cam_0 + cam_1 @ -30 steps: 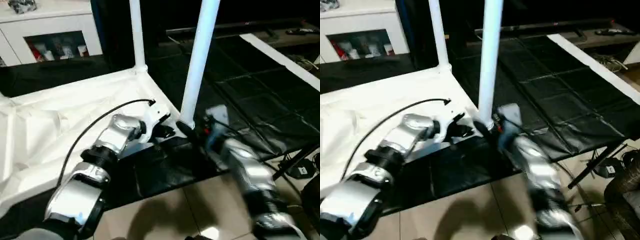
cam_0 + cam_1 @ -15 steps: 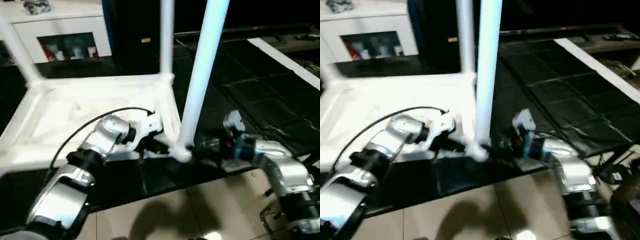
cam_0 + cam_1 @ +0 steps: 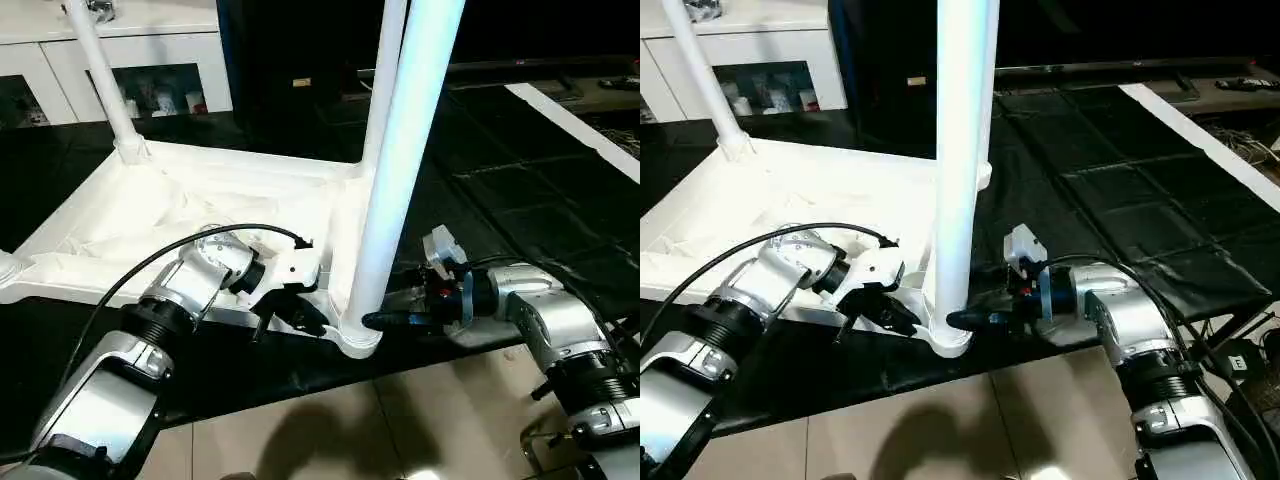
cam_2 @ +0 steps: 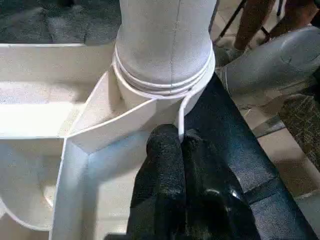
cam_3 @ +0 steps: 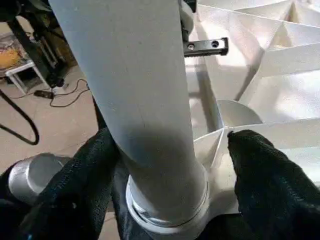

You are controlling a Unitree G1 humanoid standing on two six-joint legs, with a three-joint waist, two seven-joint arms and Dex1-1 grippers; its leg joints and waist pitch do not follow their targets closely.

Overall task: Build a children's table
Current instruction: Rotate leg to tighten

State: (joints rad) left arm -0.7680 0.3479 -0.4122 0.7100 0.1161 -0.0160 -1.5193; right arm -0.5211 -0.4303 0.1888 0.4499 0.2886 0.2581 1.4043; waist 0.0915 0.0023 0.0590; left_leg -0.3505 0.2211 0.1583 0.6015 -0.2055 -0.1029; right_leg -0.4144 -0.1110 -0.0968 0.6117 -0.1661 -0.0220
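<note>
The children's table lies upside down: its white ribbed tabletop [image 3: 150, 215] rests on the black mat with legs standing up from its corners. The nearest leg [image 3: 400, 170] rises from the front corner socket [image 3: 356, 342]; another [image 3: 386, 70] stands behind it and a third [image 3: 100, 80] at the far left. My left gripper [image 3: 303, 316] is shut on the tabletop's thin rim [image 4: 125, 117] right beside that socket. From the right, my right gripper [image 3: 382, 321] reaches the nearest leg's base [image 5: 150, 115]. It is open, with one finger [image 5: 85, 185] against the leg and the other [image 5: 265, 180] standing off it.
A white glass-door cabinet [image 3: 130, 60] stands at the back left. The black mat [image 3: 520, 200] runs right to a white strip [image 3: 580, 120]. Tiled floor [image 3: 330, 430] lies in front. Cables and a stand sit at the lower right [image 3: 1240, 350]. A person's legs [image 4: 260, 20] show beyond the corner.
The head camera has shifted, so the whole picture moved. My right forearm has swung to lie sideways, its fingers now at the near leg's base. The left gripper stays at the corner.
</note>
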